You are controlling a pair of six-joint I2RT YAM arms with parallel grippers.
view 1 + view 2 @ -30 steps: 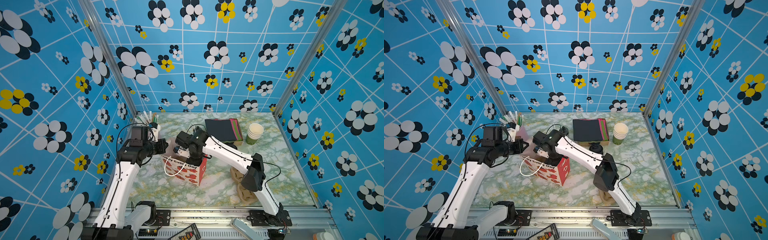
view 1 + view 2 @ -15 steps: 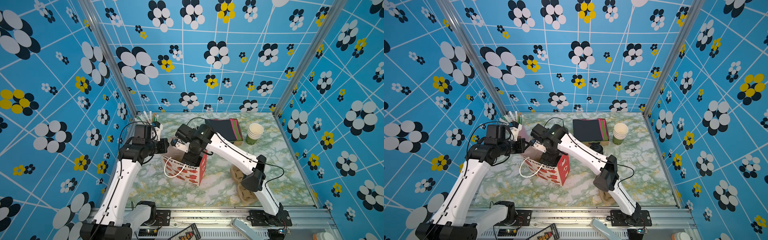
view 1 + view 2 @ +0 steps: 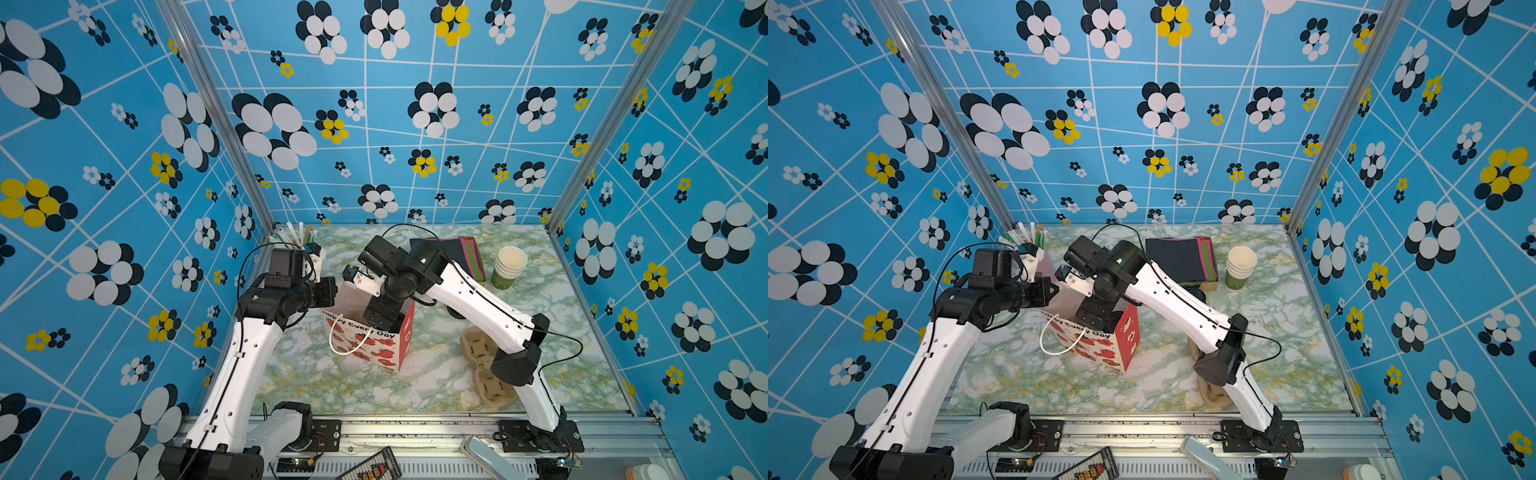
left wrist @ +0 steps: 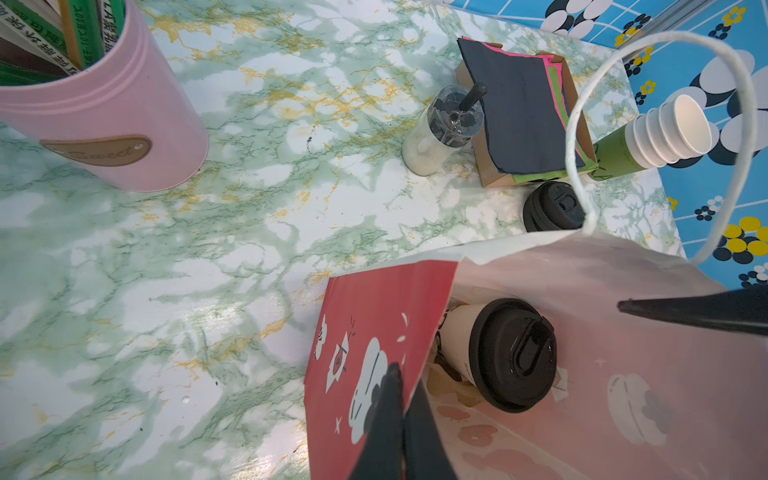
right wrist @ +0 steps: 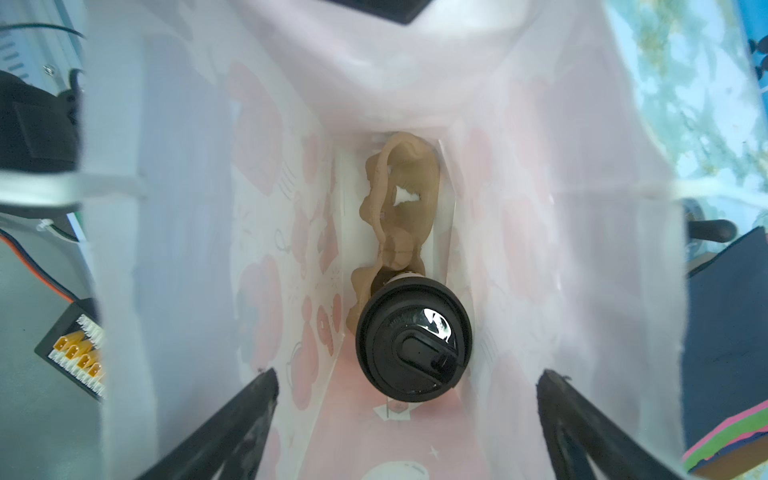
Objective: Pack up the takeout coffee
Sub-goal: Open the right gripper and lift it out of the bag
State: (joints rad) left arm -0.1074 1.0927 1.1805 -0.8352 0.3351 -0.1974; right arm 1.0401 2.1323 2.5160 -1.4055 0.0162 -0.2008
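**Coffee in bag; right gripper open**

You have the takeout coffee (image 5: 413, 340), lid on, seated in the pulp carrier (image 5: 409, 187) at the bottom of the paper bag (image 3: 374, 345), left of the worktop's (image 3: 436, 386) middle. Your right gripper (image 5: 407, 374) hangs above it, jaws wide apart, clear of the cup. Your left gripper (image 4: 401, 382) is clamped on the bag's red side wall.

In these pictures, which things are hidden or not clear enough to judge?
1) Takeout coffee base: right wrist view, its own lid covers it; seating in the pulp carrier unclear.
2) The coffee in both top views: hidden by the right arm wrist and the paper bag walls.
3) Lid stack, left wrist view: bag rim and handle cover part; count unclear.
4) Right gripper, both top views: inside the bag, behind its wrist.
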